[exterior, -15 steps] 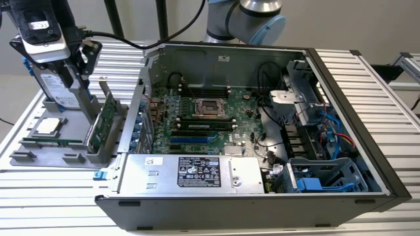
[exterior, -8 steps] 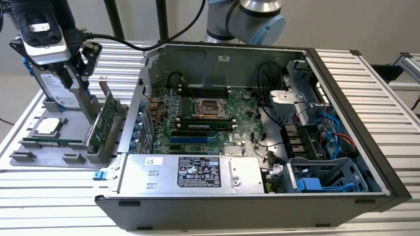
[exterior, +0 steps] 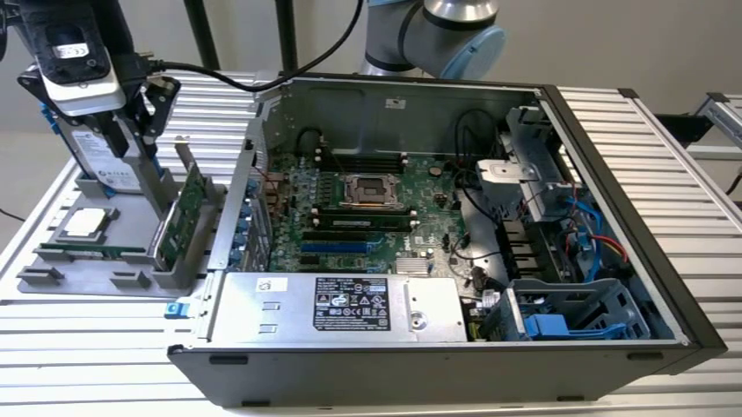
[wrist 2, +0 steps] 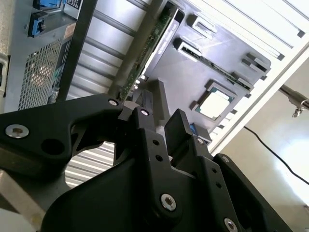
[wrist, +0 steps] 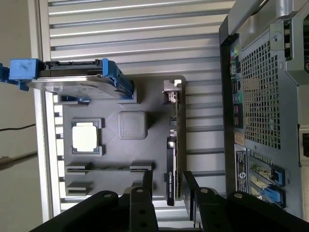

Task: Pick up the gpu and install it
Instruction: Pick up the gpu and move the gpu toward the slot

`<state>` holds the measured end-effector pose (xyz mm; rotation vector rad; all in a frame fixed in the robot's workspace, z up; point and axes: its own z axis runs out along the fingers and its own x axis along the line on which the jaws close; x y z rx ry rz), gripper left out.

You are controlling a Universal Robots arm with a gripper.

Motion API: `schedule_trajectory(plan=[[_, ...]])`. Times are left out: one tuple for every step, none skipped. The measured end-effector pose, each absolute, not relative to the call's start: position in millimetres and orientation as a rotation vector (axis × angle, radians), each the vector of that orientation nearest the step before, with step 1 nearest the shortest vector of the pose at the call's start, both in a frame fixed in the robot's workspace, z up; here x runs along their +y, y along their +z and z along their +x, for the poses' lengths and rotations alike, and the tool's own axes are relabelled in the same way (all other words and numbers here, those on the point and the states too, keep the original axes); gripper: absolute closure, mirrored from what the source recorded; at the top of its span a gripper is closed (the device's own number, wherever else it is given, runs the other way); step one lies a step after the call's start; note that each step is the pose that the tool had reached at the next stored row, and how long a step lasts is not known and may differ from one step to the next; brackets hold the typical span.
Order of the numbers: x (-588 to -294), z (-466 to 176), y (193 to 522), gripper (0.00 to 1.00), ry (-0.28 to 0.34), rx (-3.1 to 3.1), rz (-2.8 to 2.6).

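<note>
The ribbed aluminium table (exterior: 93, 347) carries an open computer case (exterior: 406, 373) across the exterior view's middle and right, and a grey parts tray (exterior: 87, 271) at its left.

One end of the gpu (wrist 2: 150, 42) out of sight behind the hand (wrist 2: 161, 120)

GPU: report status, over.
Tool open, above the gpu, straddling its line. The gpu stands upright in the grey tray, not installed. Nothing seen between them.
</note>
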<state>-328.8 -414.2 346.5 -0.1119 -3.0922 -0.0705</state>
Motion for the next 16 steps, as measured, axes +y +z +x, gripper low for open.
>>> schedule_trajectory(plan=[[-414.2,-328.8,346.5,0.00,-0.070,-3.092,-0.112],[-414.2,-328.8,346.5,0.00,-0.070,-3.092,-0.112],[-414.2,-328.8,346.3,0.00,-0.070,-3.092,-0.112],[-414.2,-328.7,345.8,0.00,-0.071,-3.092,-0.112],[-414.2,-328.7,345.4,0.00,-0.071,-3.093,-0.112],[-414.2,-328.8,345.0,0.00,-0.071,-3.092,-0.112],[-414.2,-328.8,344.5,0.00,-0.070,-3.092,-0.112],[-414.2,-328.8,344.1,0.00,-0.070,-3.092,-0.112],[-414.2,-328.8,343.8,0.00,-0.070,-3.092,-0.112],[-414.2,-328.8,343.4,0.00,-0.070,-3.092,-0.112],[-414.2,-328.8,343.0,0.00,-0.070,-3.092,-0.112],[-414.2,-328.8,342.6,0.00,-0.070,-3.092,-0.112],[-414.2,-328.8,342.3,0.00,-0.070,-3.091,-0.112],[-414.2,-328.8,341.9,0.00,-0.070,-3.091,-0.112],[-414.2,-328.8,341.4,0.00,-0.070,-3.091,-0.112],[-414.2,-328.8,341.0,0.00,-0.070,-3.091,-0.112]])
